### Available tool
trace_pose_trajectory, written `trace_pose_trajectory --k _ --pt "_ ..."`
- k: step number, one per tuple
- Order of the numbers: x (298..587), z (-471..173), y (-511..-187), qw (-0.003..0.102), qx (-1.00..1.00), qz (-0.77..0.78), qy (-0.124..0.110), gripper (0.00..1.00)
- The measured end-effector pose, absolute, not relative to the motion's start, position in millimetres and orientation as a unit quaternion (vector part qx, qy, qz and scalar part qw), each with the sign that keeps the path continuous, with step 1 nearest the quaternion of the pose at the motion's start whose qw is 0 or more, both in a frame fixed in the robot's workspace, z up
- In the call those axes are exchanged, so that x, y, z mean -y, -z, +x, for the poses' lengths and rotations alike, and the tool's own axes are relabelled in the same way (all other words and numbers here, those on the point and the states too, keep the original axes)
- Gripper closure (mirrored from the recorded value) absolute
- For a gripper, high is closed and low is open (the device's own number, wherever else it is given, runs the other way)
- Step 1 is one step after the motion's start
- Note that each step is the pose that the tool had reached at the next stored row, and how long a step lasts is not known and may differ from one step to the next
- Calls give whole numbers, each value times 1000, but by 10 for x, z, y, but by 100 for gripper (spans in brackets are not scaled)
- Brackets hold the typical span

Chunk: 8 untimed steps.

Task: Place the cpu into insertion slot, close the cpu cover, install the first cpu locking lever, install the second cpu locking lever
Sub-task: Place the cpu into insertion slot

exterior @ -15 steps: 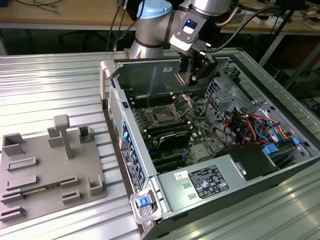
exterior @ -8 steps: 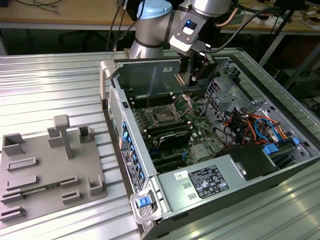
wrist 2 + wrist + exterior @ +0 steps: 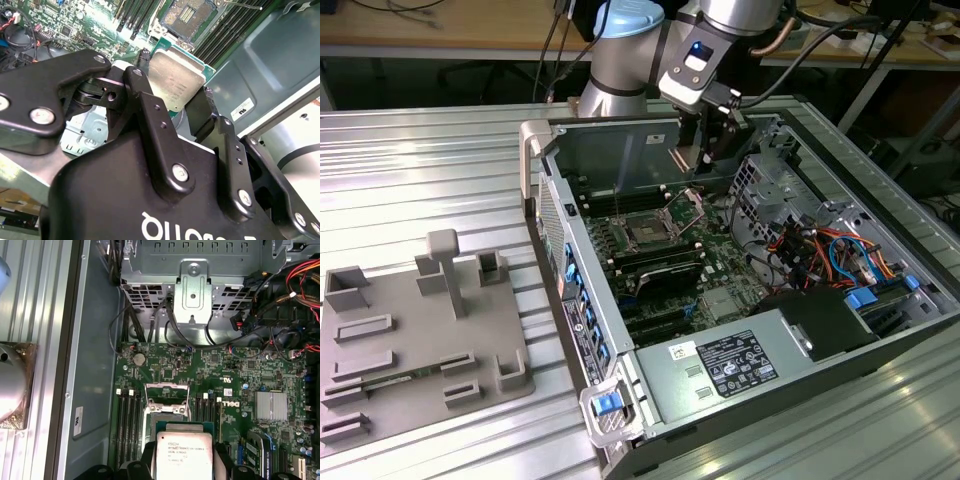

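Two black fingers [image 3: 150, 115] pinch the cpu [image 3: 177, 80] by its side edges, up in the air near the insertion slot [image 3: 187, 15]. The chip looks light, flat and stiff, but easy to hurt underneath, so its edges are the safe place to hold. The slot sits bare inside the open computer case [image 3: 620, 150], and the cpu cover [image 3: 688, 205] stands tipped up beside it.

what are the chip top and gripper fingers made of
Chip: top looks like dull grey metal, soft sheen, over a green board rim. Gripper fingers: matt black with bright screws, painted metal or hard plastic, cannot tell which.
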<state>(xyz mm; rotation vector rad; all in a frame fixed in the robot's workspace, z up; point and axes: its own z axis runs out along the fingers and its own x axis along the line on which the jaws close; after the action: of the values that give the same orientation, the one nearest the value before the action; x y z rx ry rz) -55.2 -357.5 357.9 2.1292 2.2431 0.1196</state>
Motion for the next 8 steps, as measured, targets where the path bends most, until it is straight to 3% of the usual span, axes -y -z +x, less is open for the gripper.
trace_pose_trajectory --k 8 --pt "3575 -552 -3556 23 -725 688 -38 46"
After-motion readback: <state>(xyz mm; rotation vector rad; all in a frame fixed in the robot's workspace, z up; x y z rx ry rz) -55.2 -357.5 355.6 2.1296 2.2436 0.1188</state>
